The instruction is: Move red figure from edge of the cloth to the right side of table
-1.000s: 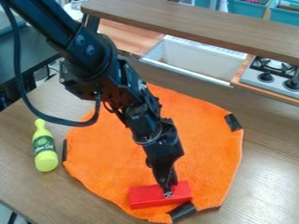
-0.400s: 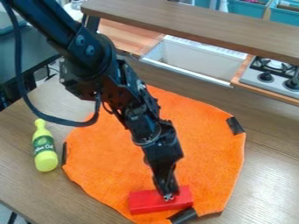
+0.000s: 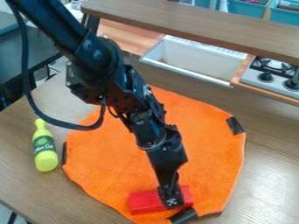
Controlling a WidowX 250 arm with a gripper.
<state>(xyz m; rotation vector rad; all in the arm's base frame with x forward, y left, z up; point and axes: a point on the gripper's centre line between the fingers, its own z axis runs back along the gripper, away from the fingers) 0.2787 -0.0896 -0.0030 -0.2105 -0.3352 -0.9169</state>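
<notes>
The gripper [image 3: 170, 200] hangs over the right half of the red block [image 3: 144, 202], its tip overlapping the block in view; whether its fingers are apart or together cannot be made out. The block lies flat near the front edge of the orange cloth [image 3: 111, 157], just left of a black patch on that edge. Part of the block is hidden behind the gripper. To the cloth's right is the wooden table surface [image 3: 269, 175].
A yellow-green bottle [image 3: 44, 146] lies left of the cloth. Behind the table are a white sink [image 3: 192, 59], a stove [image 3: 271, 74] and a raised wooden shelf [image 3: 198, 22] across the top.
First the gripper, red block and cloth's front part shifted slightly toward the front. Since then the arm has moved a little right and its tip lower, while block and cloth stayed.
</notes>
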